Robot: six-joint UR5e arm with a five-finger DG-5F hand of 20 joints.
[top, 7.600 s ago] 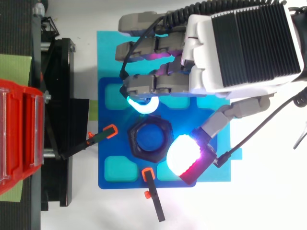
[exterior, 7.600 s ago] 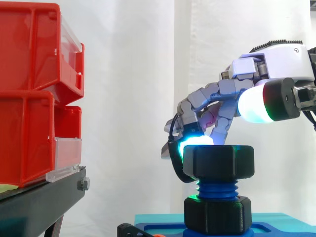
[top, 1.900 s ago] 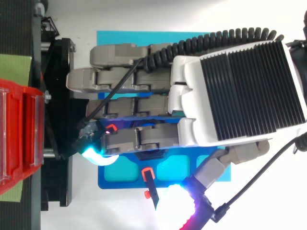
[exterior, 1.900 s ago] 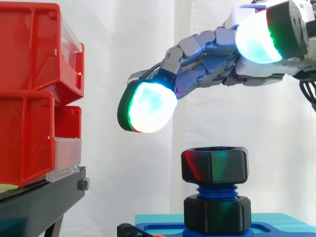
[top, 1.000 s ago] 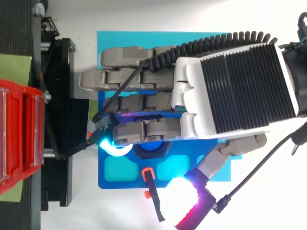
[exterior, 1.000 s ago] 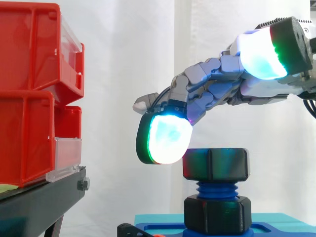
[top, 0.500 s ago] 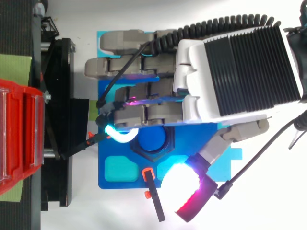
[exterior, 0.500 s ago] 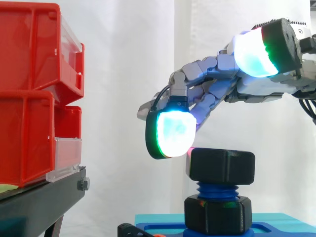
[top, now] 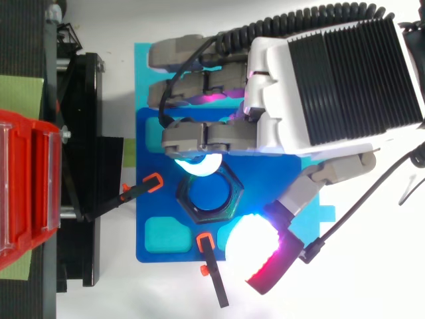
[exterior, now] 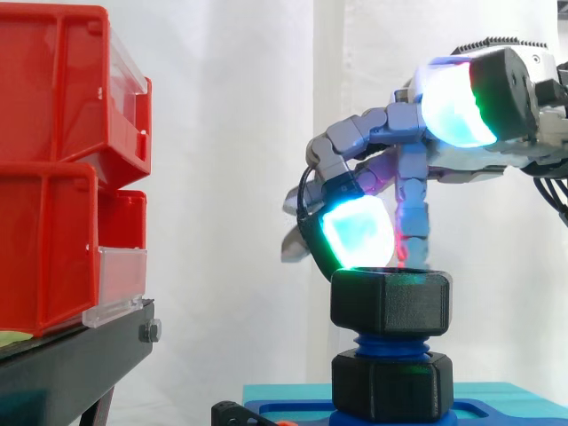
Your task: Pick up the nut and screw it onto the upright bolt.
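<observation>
Side view, robot hand (exterior: 411, 204) over nut (exterior: 390, 303)

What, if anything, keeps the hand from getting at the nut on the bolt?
Probably nothing, so yes: the hand hangs just over the nut, a curled fingertip at its rim, and the bins stand aside.
</observation>
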